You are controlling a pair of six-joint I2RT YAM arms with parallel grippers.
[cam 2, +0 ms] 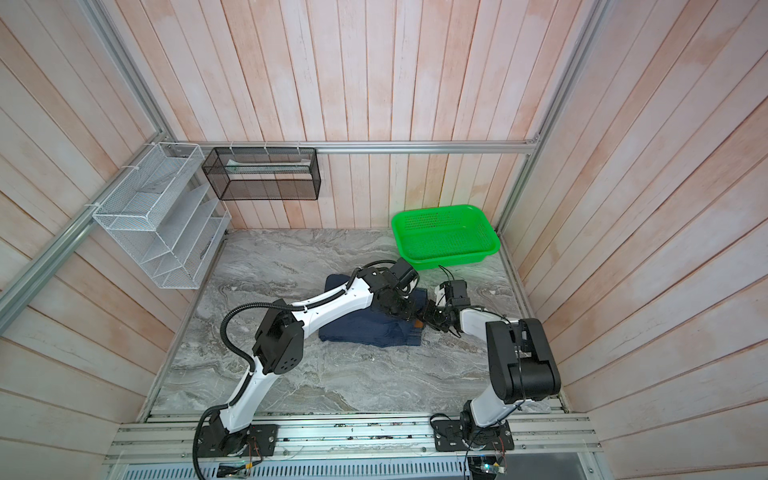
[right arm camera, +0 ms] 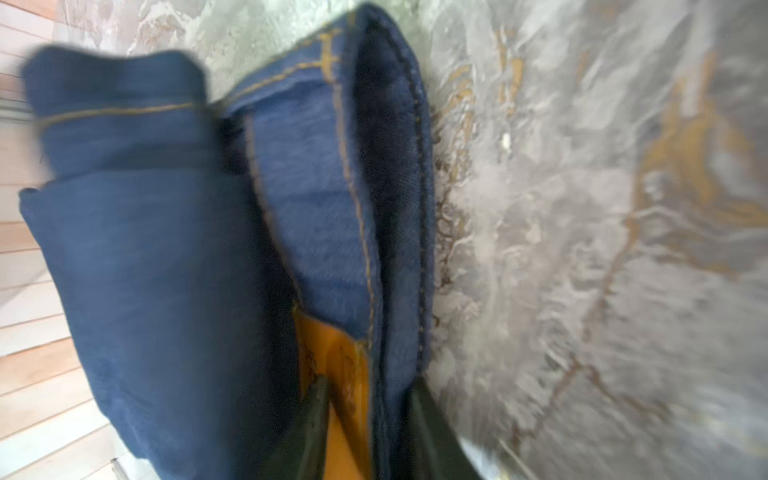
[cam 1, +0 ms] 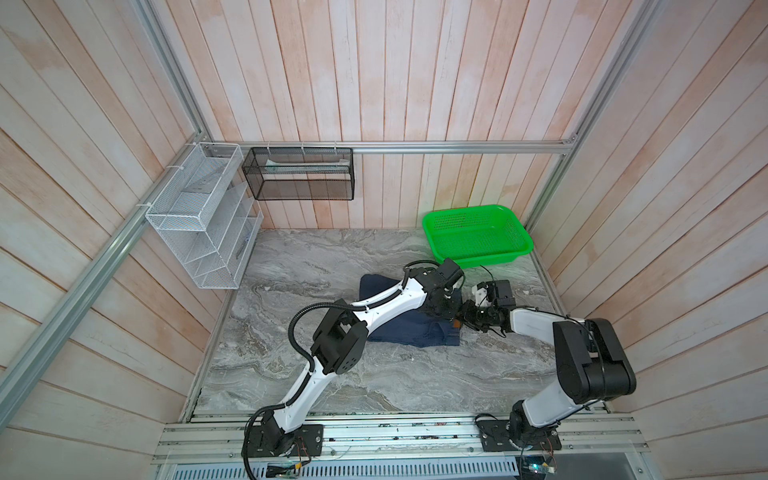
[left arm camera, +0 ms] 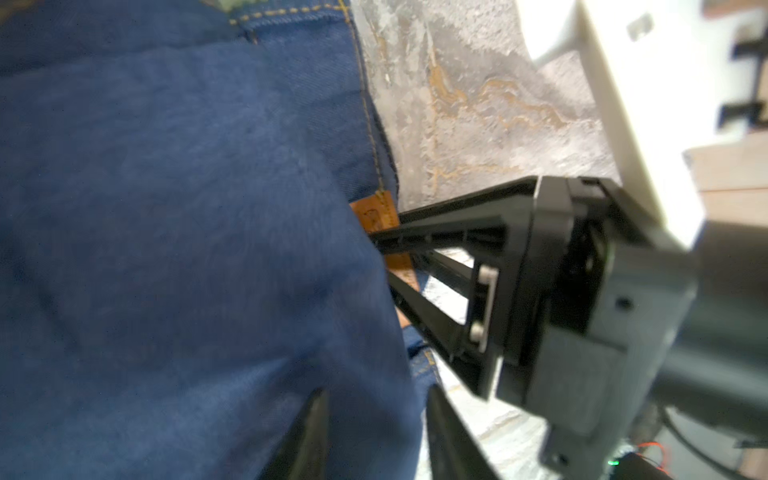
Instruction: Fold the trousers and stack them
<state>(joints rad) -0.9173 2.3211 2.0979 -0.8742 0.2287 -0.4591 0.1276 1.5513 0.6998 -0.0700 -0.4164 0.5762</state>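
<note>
- Along the bottom edge in both top views, a metal rail (cam 1: 395,432) carries both arm bases.
- Above it spreads the grey marble tabletop (cam 1: 395,374).
- At mid-frame the trousers (cam 1: 399,332) lie folded on it, waistband at the right.
- The left gripper (left arm camera: 376,392) sits over that end, fingers parted, denim loose between them.
- The right gripper (right arm camera: 370,382) straddles the waistband at the brown patch (right arm camera: 332,353); whether it pinches, I cannot tell.
- Upper right stands a green basket (cam 1: 465,210); upper left hang a white wire rack (cam 1: 199,220) and a black mesh rack (cam 1: 299,174).
</note>
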